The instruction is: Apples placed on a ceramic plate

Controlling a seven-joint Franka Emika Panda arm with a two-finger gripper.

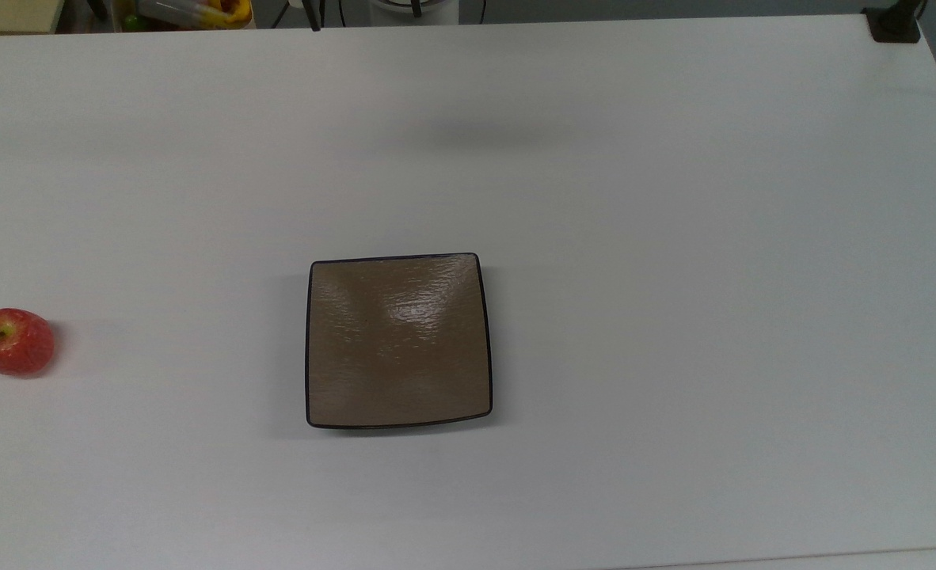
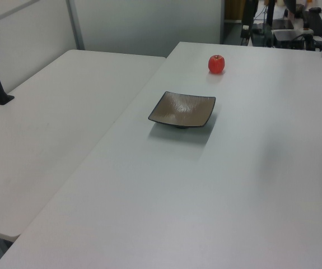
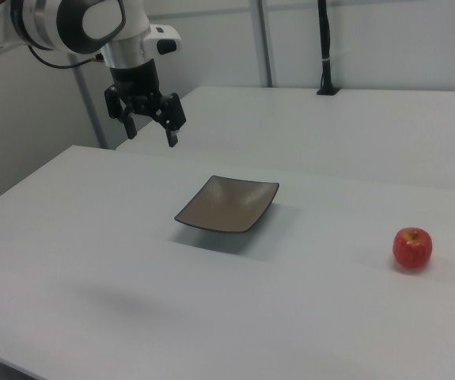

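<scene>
Risks: the small round red apple with glossy speckled skin [image 1: 13, 341] sits at the far left edge of the top view, lower half, well apart from the square shallow brown-taupe ceramic plate with thin dark rim [image 1: 398, 341] at centre frame. That makes for a long reach; it's close to the picture's left edge in the top view, and a nudge from a finger could roll it away. Round, slick skin plus two flat fingers means it may squirt sideways if the grasp is off-centre or too high near the stem dimple.

The black two-finger tool [image 3: 151, 127] hangs in the upper left of the right view, fingers spread apart, holding nothing, well above the desk and behind the plate.

Plate: glazed and reflective, with raised curved edges and rounded corners, and nothing on it. An apple dropped from height could bounce or roll out over the shallow rim; releasing it low and central looks safest.

Desk: matte white, flat, smooth, so there's little friction to stop a rolling apple
</scene>
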